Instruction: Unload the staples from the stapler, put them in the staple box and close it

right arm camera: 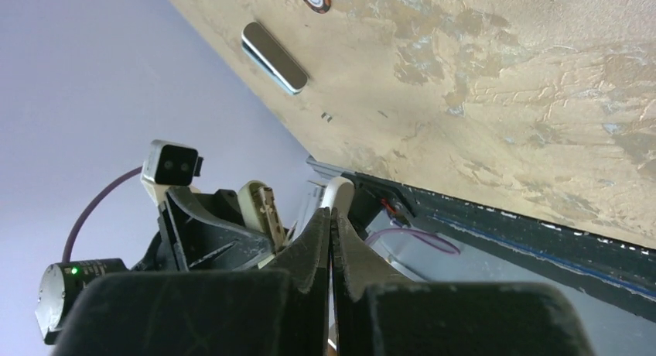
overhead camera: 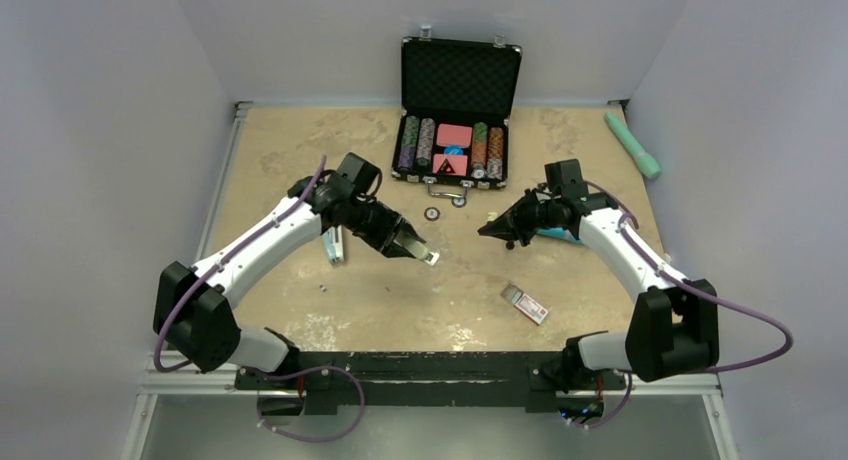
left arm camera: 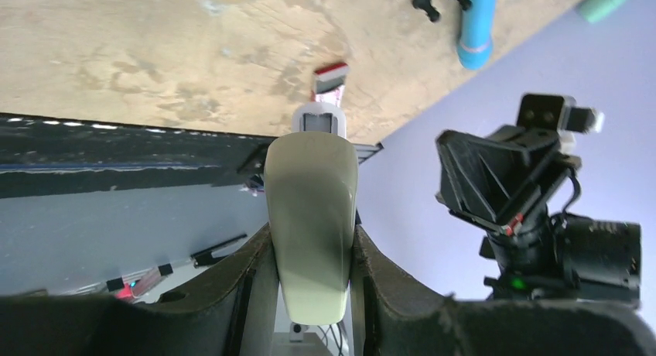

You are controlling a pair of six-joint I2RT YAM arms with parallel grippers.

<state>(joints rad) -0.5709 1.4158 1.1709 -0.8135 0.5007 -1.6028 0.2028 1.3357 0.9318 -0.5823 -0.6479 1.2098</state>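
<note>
My left gripper (overhead camera: 413,247) is shut on a pale green stapler (overhead camera: 424,252) and holds it above the middle of the table, with its white nose pointing right. In the left wrist view the stapler (left arm camera: 312,193) fills the gap between my fingers (left arm camera: 255,278). My right gripper (overhead camera: 486,232) is shut with nothing visible in it. It hovers a short way right of the stapler's nose and points at it. The right wrist view shows its closed tips (right arm camera: 331,213) and the stapler's metal underside (right arm camera: 263,209). A red and white staple box (overhead camera: 525,305) lies front right.
An open black poker chip case (overhead camera: 460,110) stands at the back centre, with a loose chip (overhead camera: 432,214) before it. A silver oblong piece (overhead camera: 335,246) lies under my left arm, with a tiny bit (overhead camera: 323,288) nearby. A blue object (overhead camera: 560,236) lies under my right arm. A green object (overhead camera: 632,143) lies back right.
</note>
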